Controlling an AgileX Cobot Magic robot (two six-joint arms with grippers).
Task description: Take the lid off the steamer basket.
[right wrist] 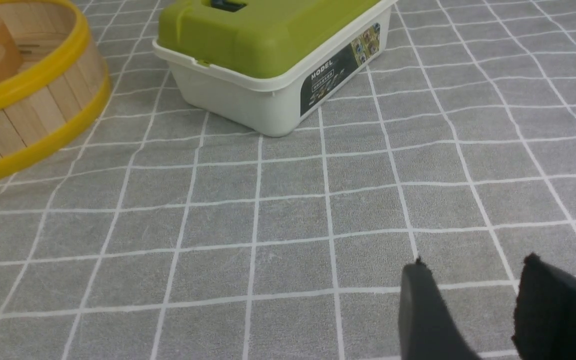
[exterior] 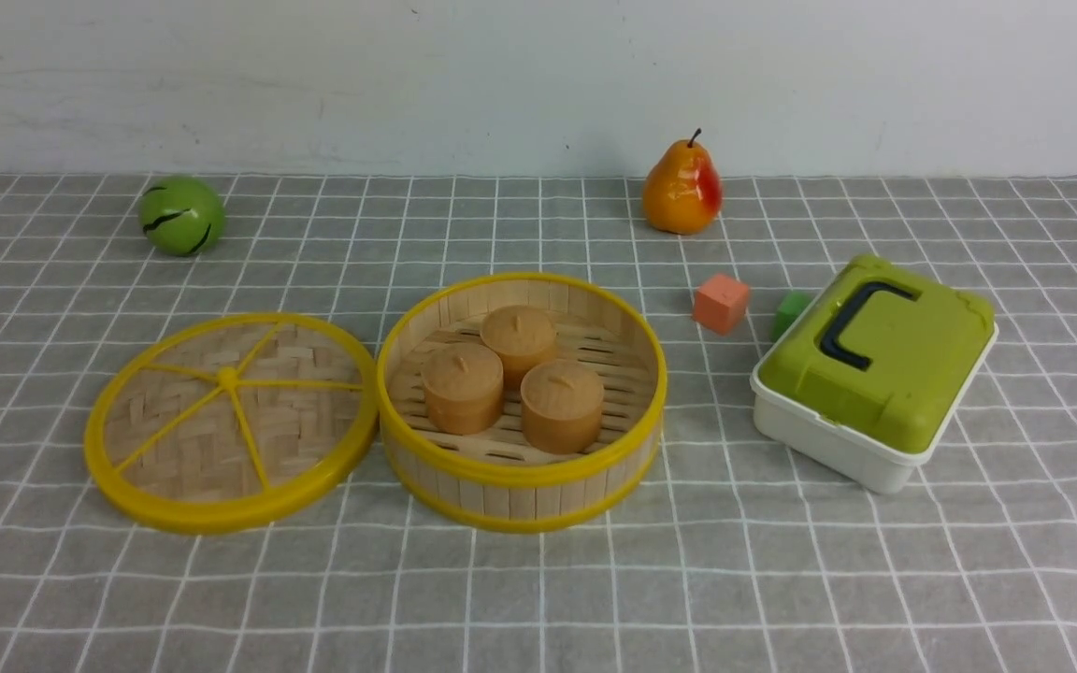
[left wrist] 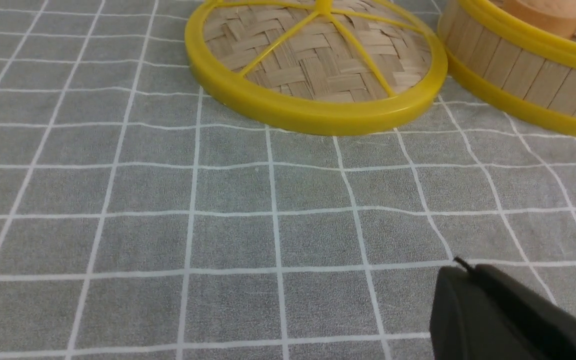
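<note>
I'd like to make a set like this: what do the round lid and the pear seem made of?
Lid: woven bamboo, judging by its crisscross strips, with a smooth yellow rim, probably plastic.

Pear: glossy, with bright highlights; perhaps painted plastic or foam, I can't tell which.

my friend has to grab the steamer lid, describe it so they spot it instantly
Find the round bamboo steamer basket holding three small buns on the grid-patterned cloth. Just left of it lies the lid, a flat woven disc. Unlike the deep, slatted basket or the green rectangular box lid, it has five yellow spokes meeting at a central knob.
</note>
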